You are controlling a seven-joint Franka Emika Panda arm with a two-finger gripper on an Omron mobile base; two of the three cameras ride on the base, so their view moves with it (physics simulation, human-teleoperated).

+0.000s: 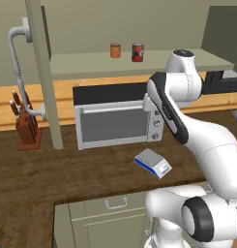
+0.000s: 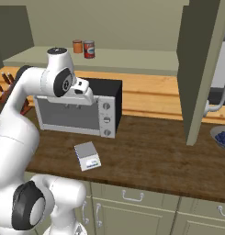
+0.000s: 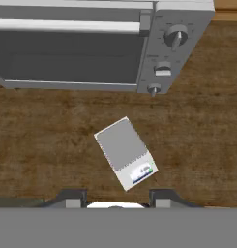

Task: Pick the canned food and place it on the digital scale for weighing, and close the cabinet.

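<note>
the can stands upright on the open cabinet's shelf, just right of an orange-brown cylinder, the two close but apart; from the right base camera the can again sits right of the cylinder. the cabinet doors are swung open: the left door shows edge-on with its curved silver handle, and the right door hangs out over the counter. below the shelf a toaster oven sits on the dark wood counter, and the scale lies in front of its right end, turned at an angle, nothing on its grey plate. a knife block stands at the left of the counter, and a bowl of blue things sits at the right edge. the arm is folded in front of the oven, hand pointing down. in the hand camera the scale lies just above the gripper, whose two fingertips stand well apart with nothing between them, so it is released. it is nowhere near the can.
</note>
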